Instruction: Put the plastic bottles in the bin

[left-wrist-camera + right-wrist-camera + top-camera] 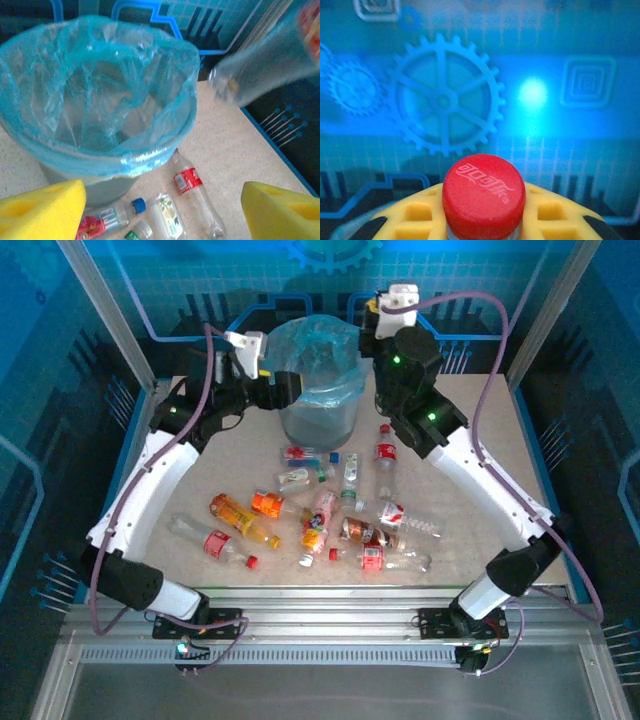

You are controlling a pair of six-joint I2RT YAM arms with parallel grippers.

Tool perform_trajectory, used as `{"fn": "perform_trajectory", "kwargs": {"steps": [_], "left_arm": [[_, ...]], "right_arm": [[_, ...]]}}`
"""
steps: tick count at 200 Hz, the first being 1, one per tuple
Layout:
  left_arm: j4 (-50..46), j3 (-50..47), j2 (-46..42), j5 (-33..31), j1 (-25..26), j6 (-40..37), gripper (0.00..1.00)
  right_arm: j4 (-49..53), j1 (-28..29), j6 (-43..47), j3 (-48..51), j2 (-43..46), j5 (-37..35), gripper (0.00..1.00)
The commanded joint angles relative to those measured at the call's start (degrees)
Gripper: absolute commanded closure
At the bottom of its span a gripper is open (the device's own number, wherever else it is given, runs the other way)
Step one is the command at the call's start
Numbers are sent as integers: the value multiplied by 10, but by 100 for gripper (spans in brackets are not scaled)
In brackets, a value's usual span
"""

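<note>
Speckled table point(460, 550) from above, plastic bottles point(325, 508) strewn near the bin point(320, 410); left wrist, left gripper point(160, 212) gaping empty beside its rim; right wrist, right gripper point(483, 220) clamped on a red-capped bottle point(483, 192) just under the cap, likely light, slick and crushable, so that stiff neck suits best.

A raised script logo on the red cap point(484, 192) — Coca-Cola in Chinese; bottle labels point(187, 180) too blurred to read.
</note>
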State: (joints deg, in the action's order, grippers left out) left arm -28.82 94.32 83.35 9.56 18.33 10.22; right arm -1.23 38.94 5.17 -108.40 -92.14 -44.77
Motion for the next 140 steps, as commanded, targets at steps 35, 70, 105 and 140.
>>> {"fn": "perform_trajectory", "kwargs": {"steps": [35, 70, 105, 140], "left_arm": [[97, -111, -76, 5, -22, -15, 18], [122, -149, -103, -13, -30, -21, 17], [130, -162, -114, -36, -30, -27, 16], [133, -166, -120, -44, -31, -29, 16]], "right_arm": [[236, 17, 40, -377, -222, 118, 100], [326, 1, 8, -585, -381, 171, 100], [299, -16, -59, -496, -391, 199, 97], [330, -30, -110, -493, -426, 229, 79]]}}
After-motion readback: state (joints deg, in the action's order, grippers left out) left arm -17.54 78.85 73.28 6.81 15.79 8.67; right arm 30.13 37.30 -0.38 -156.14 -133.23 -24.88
